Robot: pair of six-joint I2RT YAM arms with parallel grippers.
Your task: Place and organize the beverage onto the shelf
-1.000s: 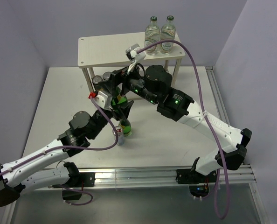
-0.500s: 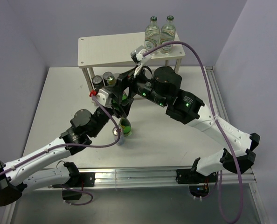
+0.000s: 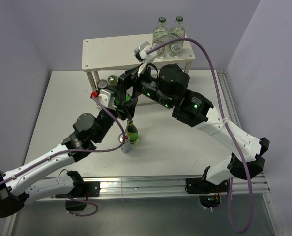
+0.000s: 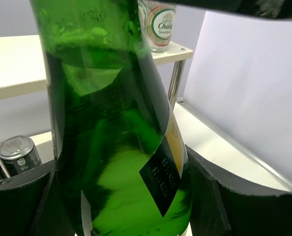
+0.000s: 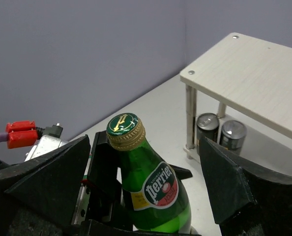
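My left gripper [image 3: 117, 101] is shut on a green glass bottle [image 3: 122, 100] and holds it upright above the table, in front of the shelf [image 3: 111, 53]. The bottle fills the left wrist view [image 4: 116, 147], and the black fingers [image 4: 18, 201] press its sides. My right gripper [image 3: 131, 84] is open. In the right wrist view its fingers [image 5: 234, 187] stand wide on either side of that bottle [image 5: 151, 191] without touching it. A second green bottle [image 3: 131, 132] stands on the table. Two clear bottles [image 3: 168, 32] stand on the shelf's top board. Two black cans [image 3: 107, 82] stand on the lower board.
A small silver can-like thing [image 3: 125, 145] stands next to the green bottle on the table. The shelf's legs [image 5: 190, 115] and the cans [image 5: 219, 132] lie just behind the held bottle. Both arms cross over the table's middle. A metal rail [image 3: 146, 184] runs along the near edge.
My left gripper has kept the green bottle in about the same place. My right gripper has stayed open around it.
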